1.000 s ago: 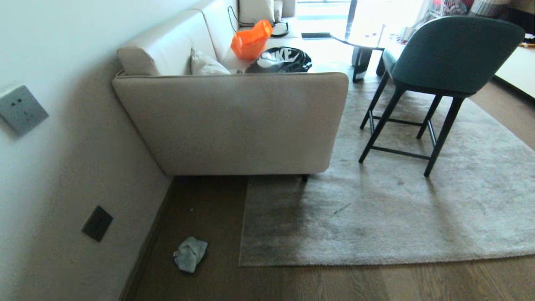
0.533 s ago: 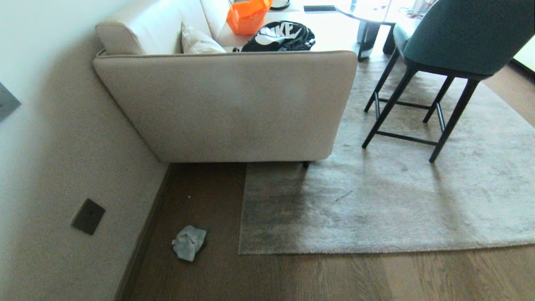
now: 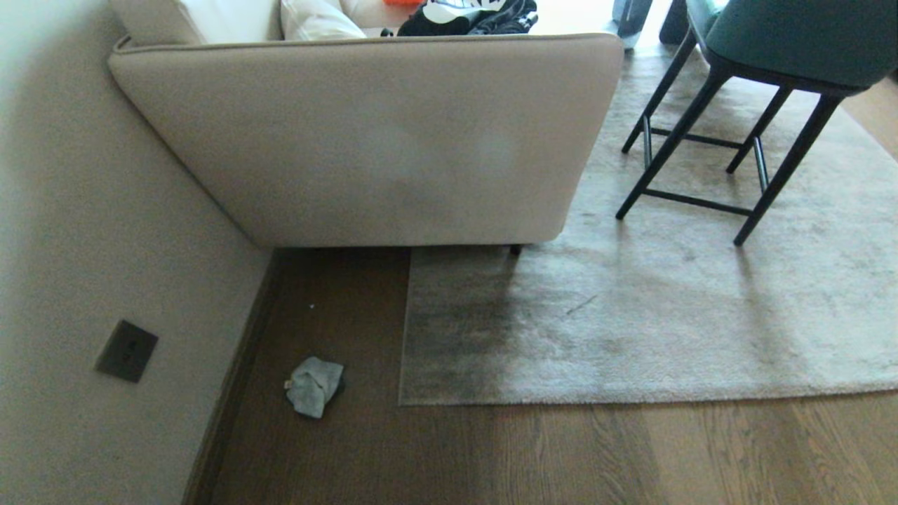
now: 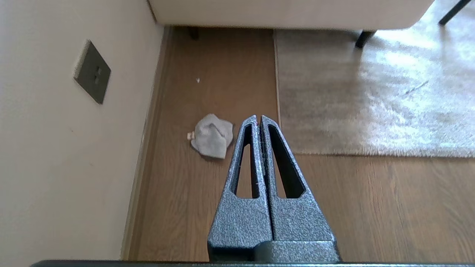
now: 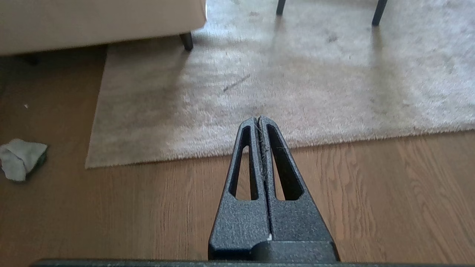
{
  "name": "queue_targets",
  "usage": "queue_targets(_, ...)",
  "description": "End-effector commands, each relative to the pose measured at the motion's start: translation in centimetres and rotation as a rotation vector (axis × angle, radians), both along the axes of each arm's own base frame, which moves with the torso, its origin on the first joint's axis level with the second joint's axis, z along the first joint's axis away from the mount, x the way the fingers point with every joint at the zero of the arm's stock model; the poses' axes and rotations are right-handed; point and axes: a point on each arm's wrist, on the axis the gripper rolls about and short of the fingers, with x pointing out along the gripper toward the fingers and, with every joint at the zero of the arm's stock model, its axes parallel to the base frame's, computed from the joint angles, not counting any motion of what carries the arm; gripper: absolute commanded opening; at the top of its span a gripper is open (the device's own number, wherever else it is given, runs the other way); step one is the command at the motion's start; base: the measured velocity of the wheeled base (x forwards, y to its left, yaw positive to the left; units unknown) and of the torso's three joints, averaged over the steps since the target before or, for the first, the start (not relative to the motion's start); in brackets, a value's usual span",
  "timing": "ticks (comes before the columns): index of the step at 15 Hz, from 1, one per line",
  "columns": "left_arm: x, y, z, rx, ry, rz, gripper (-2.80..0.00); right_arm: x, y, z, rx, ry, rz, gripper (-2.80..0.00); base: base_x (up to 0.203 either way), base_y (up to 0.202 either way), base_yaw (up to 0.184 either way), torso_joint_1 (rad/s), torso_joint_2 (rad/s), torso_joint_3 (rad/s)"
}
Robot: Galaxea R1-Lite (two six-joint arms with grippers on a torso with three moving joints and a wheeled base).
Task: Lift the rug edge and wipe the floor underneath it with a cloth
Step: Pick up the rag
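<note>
While both arms hang above the floor (image 3: 575, 456) outside the head view, the scene runs from wall to rug. Farthest left is the beige wall (image 3: 63, 245) with a dark socket plate (image 3: 126, 351) low on it, and a dark skirting board (image 3: 235, 393) along its foot. Just beside the skirting, the cloth (image 3: 313, 386) lies crumpled on the bare planks, pale grey with a darker fold on one side; it is a roundish heap with no clear long axis, and it sits apart from the rug, touching neither it nor the wall. Next comes the rug's left border, running away from the robot toward the sofa (image 3: 379, 140), whose black foot (image 3: 515, 249) stands on the pile. The rug edge (image 3: 631, 398) nearest the robot lies flat, its long axis running across the view from the corner near the cloth out to the right side. On the rug at far right stands a green chair (image 3: 779, 42) on thin dark legs.

The left gripper (image 4: 259, 119) has its two fingers pressed together, empty, tips pointing between cloth and rug corner. The right gripper (image 5: 257, 120) is likewise closed on nothing, pointing at the near rug edge.

Compared with a second ago, the whole head view has tilted downward: the upper wall socket, most of the orange bag and table have slid out of the top, while cloth and rug lie as before.
</note>
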Motion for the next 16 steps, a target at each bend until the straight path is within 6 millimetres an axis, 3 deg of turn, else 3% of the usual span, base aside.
queue_targets(1,0.00,0.00,0.00,-0.002,0.000,0.000,-2.80,0.00,0.00,0.00,0.001,0.000,0.000,-2.80,0.000,0.000,0.000,0.011,0.00,-0.206)
queue_targets(16,0.00,0.00,0.00,-0.002,0.000,-0.001,-2.80,0.00,0.00,0.00,0.001,0.000,0.000,-2.80,0.000,0.000,0.000,0.002,0.00,-0.196)
